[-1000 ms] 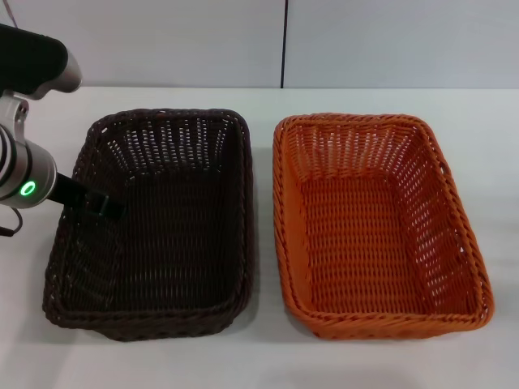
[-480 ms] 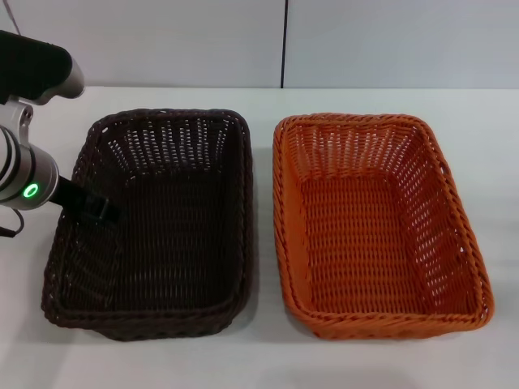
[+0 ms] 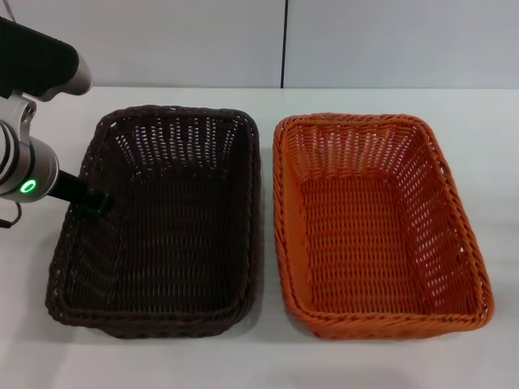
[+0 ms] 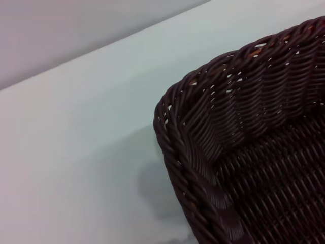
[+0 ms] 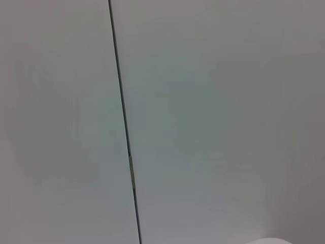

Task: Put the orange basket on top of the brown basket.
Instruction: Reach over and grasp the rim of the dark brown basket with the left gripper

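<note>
The brown basket (image 3: pixel 162 227) sits on the white table at the left, empty. The orange basket (image 3: pixel 365 227) sits right beside it on the right, empty, their long sides nearly touching. My left gripper (image 3: pixel 92 198) is at the brown basket's left rim, about halfway along that side; whether it grips the rim does not show. The left wrist view shows one corner of the brown basket (image 4: pixel 244 101) from close above. My right gripper is out of view; its wrist view shows only the wall.
The white table (image 3: pixel 268 356) runs around both baskets, with a grey wall (image 3: pixel 365 40) behind. My left arm (image 3: pixel 28 178) with a green light hangs over the table's left edge.
The brown basket has shifted a little to the right, closer to the orange basket. My left gripper has stayed at the brown basket's left rim.
</note>
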Available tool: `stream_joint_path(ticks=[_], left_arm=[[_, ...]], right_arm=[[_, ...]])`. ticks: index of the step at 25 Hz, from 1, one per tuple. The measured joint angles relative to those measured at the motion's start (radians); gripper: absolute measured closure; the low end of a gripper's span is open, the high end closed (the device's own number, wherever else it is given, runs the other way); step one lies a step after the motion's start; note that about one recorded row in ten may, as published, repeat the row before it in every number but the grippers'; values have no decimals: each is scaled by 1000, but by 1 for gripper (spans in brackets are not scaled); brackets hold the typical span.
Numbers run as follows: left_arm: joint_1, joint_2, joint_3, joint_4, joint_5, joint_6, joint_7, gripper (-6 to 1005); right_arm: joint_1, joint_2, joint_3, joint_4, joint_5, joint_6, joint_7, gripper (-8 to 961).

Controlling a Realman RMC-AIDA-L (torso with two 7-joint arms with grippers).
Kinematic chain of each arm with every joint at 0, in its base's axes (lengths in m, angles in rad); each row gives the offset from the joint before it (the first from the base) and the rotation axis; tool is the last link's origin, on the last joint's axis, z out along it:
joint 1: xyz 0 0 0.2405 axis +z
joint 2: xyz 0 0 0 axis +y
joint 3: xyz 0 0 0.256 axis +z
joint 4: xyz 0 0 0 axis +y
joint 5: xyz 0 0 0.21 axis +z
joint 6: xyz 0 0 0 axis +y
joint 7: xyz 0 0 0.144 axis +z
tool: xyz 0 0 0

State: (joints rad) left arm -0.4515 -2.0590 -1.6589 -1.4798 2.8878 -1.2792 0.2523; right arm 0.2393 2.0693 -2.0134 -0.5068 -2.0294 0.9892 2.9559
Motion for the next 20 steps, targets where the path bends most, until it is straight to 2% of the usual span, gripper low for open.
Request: stream_joint_path(ticks=[4,8,10,11,14,15,16,19,20], left_arm=[[-1,0,-4,-5,0,4,70,628],[-1,0,-17,-33,-4,-16,236,653],[-3,0,-79,-67,-12,-55,395,653],[-3,0,-79,-67,-12,-55,395,653],[-8,1,-144,-99,-27,-96,509,652],[-15,2,-188,-111,-67,-131,597,653],[-15,2,-188,-111,-67,-131,597,654],[-41,5,-296,-118,-156,-200,754,658],[-64,6,-357,-117,-201,-252,842,659]], right_arm=[[0,0,5,-2,0,0,0,164],[0,0,14,-5,0,0,0,164],[0,0,15,-8,0,0,0,164],[0,0,15,-8,0,0,0,163],[1,0,16,-16,0,0,0,163],[1,0,16,-17,0,0,0,163],[1,0,17,-20,0,0,0,163],[1,0,18,-28,0,0,0,163],[2,0,18,-33,0,0,0,162]])
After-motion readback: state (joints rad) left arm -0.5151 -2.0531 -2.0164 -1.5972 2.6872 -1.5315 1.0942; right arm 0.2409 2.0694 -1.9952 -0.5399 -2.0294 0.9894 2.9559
